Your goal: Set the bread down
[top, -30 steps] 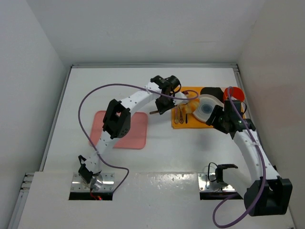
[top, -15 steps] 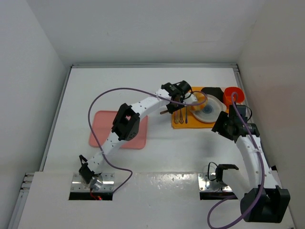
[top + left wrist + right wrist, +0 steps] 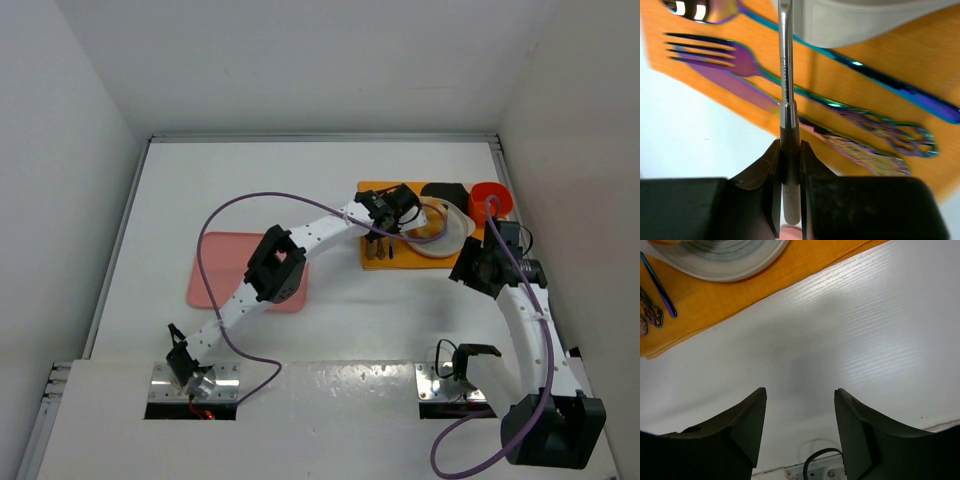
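Note:
The bread (image 3: 427, 228) shows as a golden patch in the white plate (image 3: 462, 228) on the orange placemat (image 3: 378, 258), partly hidden by my left arm. My left gripper (image 3: 398, 206) (image 3: 789, 146) is shut on the dark handle of a thin steel utensil (image 3: 785, 60). The utensil's shaft runs up to the plate (image 3: 865, 20), where its tip is hidden. My right gripper (image 3: 468, 268) (image 3: 800, 392) hangs open and empty over bare white table, just below and right of the placemat (image 3: 715, 300), with the plate (image 3: 725, 265) beyond it.
A pink tray (image 3: 225, 285) lies at the left under my left arm. A red cup (image 3: 490, 197) and a black object (image 3: 443, 191) stand behind the plate. A fork (image 3: 715, 52), a spoon (image 3: 695, 10) and other iridescent cutlery lie on the mat.
My right gripper let go of the plate, which it had held tilted, and drew back toward me. My left gripper moved right to the plate with the utensil.

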Tool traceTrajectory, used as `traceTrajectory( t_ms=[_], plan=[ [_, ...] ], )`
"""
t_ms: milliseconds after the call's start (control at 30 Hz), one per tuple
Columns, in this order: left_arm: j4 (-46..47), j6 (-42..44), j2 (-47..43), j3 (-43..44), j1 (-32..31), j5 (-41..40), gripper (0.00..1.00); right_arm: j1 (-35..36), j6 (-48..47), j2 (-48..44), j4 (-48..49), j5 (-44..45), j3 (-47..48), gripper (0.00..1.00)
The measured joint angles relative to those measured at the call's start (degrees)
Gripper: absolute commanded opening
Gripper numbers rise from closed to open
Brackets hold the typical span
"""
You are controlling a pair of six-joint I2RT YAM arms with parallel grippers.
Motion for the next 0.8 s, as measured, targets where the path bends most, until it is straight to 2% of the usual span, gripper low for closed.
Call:
traceTrajectory(
  t_ms=[167, 500, 800],
  plan=[
    [4.07, 6.08, 0.04, -1.09, -0.11, -5.7, 0.0, -0.04, -0.35, 0.0, 0.0, 0.26, 0.0, 0.57],
    [11.06, 14.08, 0.04, -5.57, -0.76, -9.79, 0.0, -0.04, -0.11, -0.7, 0.02, 0.22, -0.35, 0.57],
    [22.38, 21.51, 0.04, -7.93, -0.59, -21.31, 0.0, -0.04, 0.15, -1.11, 0.0, -0.44, -0.72, 0.57]
  ],
)
